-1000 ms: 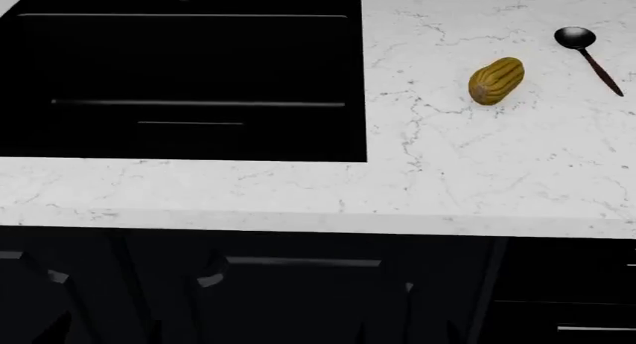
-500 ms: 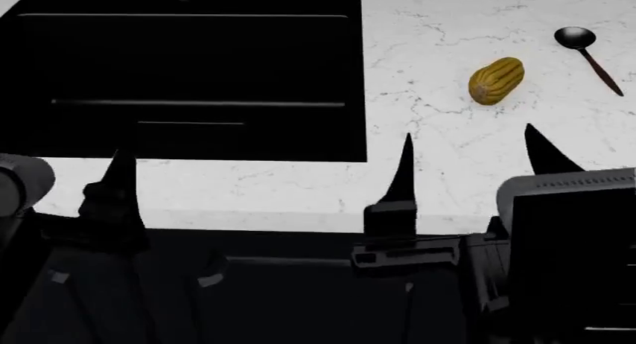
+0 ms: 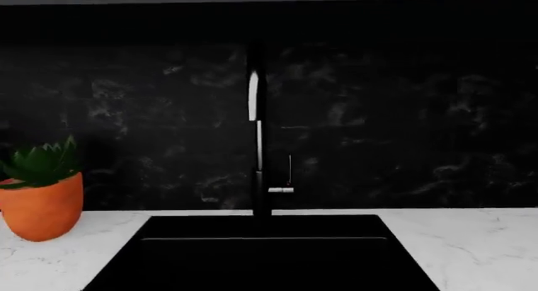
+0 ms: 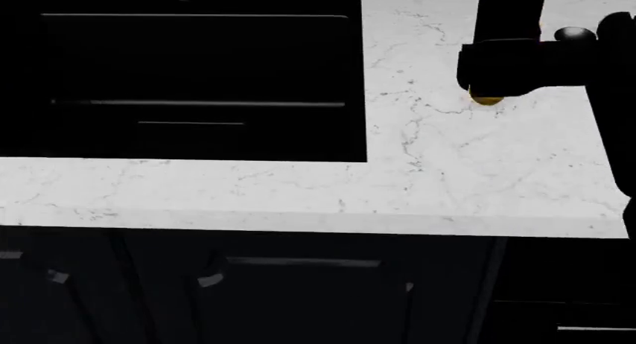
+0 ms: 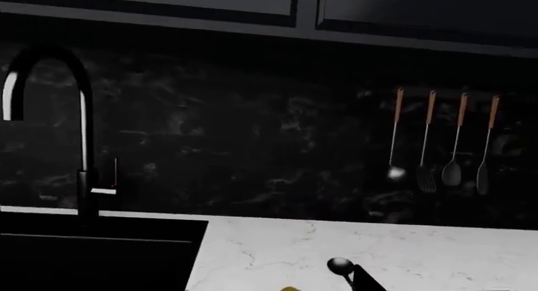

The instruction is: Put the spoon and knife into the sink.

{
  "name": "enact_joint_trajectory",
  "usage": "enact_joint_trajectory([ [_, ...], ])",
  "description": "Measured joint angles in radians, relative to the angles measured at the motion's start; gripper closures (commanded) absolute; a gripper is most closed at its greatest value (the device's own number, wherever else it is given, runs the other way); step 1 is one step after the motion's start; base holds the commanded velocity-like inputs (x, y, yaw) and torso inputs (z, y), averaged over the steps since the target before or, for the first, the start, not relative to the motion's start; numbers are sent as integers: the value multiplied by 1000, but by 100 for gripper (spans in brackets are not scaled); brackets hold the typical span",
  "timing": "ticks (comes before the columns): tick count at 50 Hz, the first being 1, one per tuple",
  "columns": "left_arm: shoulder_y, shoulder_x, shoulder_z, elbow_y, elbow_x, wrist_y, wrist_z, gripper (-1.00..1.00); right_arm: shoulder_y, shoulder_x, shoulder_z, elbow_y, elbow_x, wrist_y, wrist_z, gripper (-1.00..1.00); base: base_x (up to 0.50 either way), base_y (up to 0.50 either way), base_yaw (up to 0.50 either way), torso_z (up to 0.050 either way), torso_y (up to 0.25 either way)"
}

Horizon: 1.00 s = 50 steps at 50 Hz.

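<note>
The spoon (image 4: pixel 574 35) lies on the white marble desk (image 4: pixel 447 173), well to the right of the sink (image 4: pixel 199 76). From my head camera I see only its glossy black bowl, peeking out between dark parts of my right arm (image 4: pixel 517 50); the handle is covered. My right wrist camera gives the same spoon (image 5: pixel 339 264) from low down: the bowl sits on the marble, and a dark pointed tip crosses just beside it at the frame's edge, where I cannot tell spoon handle from my own finger. The squash shows in the head view as a thin yellow sliver under my arm, close to the spoon, and as a yellow speck (image 5: pixel 288 289) in the right wrist view.

The knife appears in none of my views.

The sink is a matte black basin with stepped ledges. The head view looks down into it, while my left wrist camera faces it straight on, showing the black faucet (image 3: pixel 257 146) rising behind it and an orange pot (image 3: pixel 42 206) with a green plant standing on the desk beside it. Only the right wrist view shows the utensils (image 5: pixel 441 143) hanging on the dark back wall.

My right gripper is hidden under the arm, so I cannot tell how wide it stands. My left gripper is out of sight.
</note>
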Motion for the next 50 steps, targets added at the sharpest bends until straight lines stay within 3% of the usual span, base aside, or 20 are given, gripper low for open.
enact_joint_trajectory([
  [13, -73, -25, -6, -70, 5, -1, -6, -100, 132, 69, -46, 125, 87, -7, 53, -100, 259, -82, 0, 0, 0],
  [50, -78, -37, -13, -52, -25, -29, -10, -100, 146, 115, -61, 151, 223, -53, 95, -100, 490, -234, 0, 0, 0],
])
